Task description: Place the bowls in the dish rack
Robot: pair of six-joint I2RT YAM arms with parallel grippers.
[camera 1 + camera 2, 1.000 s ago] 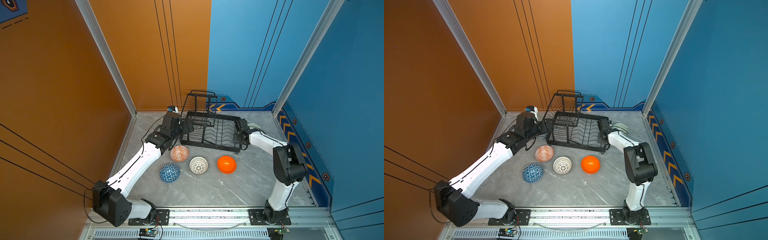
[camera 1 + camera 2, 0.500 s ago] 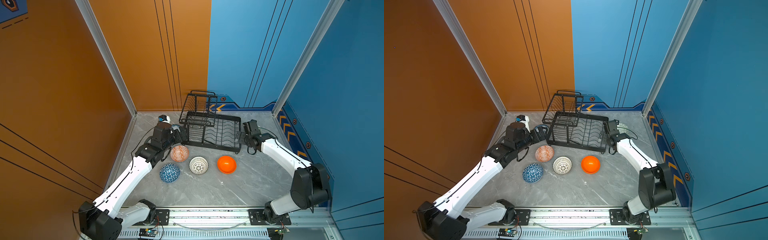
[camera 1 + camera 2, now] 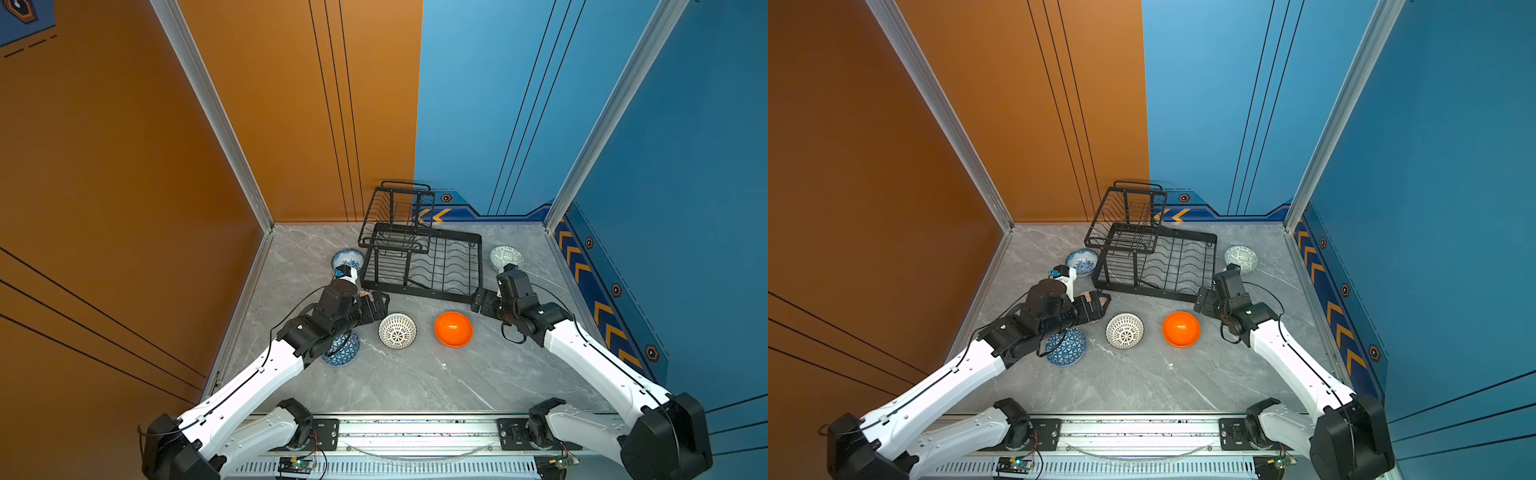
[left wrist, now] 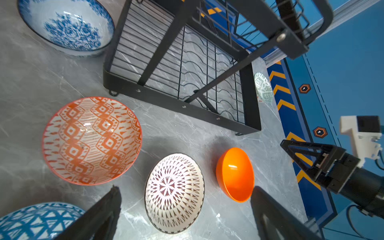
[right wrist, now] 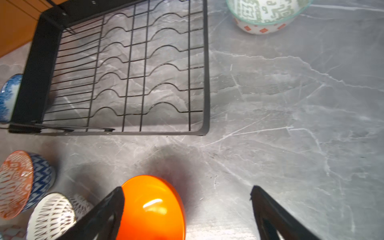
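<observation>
Six bowls [image 4: 91,141] on grey marbled tabletop [image 3: 415,382] around dish rack [image 3: 419,266]; orange wall [image 3: 124,166], blue wall [image 3: 478,104] behind; left gripper [image 4: 185,188], right gripper [image 5: 187,188] fingers apart.

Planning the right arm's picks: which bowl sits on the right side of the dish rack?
The pale green patterned bowl, alone by the dish rack's far right corner. The other five lie in front of or left of it.

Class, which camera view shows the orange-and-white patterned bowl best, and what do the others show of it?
The left wrist view: the orange-and-white patterned bowl shows whole, its inner pattern sharp. In both top views the left claw covers nearly all of it. The right wrist view shows it obliquely at the frame's edge.
</observation>
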